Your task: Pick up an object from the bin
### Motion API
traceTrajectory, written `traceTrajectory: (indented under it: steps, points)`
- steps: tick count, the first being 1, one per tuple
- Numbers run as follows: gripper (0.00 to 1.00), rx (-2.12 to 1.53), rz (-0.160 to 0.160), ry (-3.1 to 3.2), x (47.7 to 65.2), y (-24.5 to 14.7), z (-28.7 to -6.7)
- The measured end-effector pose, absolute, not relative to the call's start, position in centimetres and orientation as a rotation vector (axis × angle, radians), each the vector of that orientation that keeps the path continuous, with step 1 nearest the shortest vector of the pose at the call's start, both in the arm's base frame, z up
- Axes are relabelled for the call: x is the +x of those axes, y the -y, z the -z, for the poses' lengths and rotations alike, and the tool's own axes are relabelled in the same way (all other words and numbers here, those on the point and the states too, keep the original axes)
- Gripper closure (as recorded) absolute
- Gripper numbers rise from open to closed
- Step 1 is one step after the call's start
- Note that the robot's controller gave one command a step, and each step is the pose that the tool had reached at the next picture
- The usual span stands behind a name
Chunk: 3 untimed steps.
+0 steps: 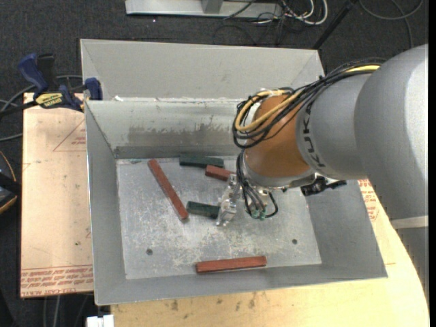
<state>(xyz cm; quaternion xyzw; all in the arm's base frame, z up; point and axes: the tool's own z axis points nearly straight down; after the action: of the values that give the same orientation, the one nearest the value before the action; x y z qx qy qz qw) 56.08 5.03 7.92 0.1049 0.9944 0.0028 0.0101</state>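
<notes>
My gripper (225, 214) hangs low over the middle of the bin floor, under the orange wrist cover. Its tip is right at the right end of a small dark green block (201, 210) lying flat; whether they touch I cannot tell. A long red-brown stick (167, 189) lies diagonally just left of that block. A short red-brown piece (218, 173) sits just behind the gripper, close to the wrist.
A dark green bar (200, 161) lies near the back wall. Another red-brown bar (231, 265) lies along the front edge of the floor. The arm and its cables cover the back part of the bin's right half.
</notes>
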Motion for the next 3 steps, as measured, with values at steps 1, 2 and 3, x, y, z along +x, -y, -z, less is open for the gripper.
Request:
traceTrajectory:
  steps: [1,2,3]
  points:
    - [1.0,0.327,-0.009,-3.104,56.1,-5.0,-7.9]
    - [1.0,0.275,-0.001,-3.127,55.6,-5.2,-19.0]
    - [1.0,0.274,-0.001,-3.128,55.6,-5.2,-19.0]
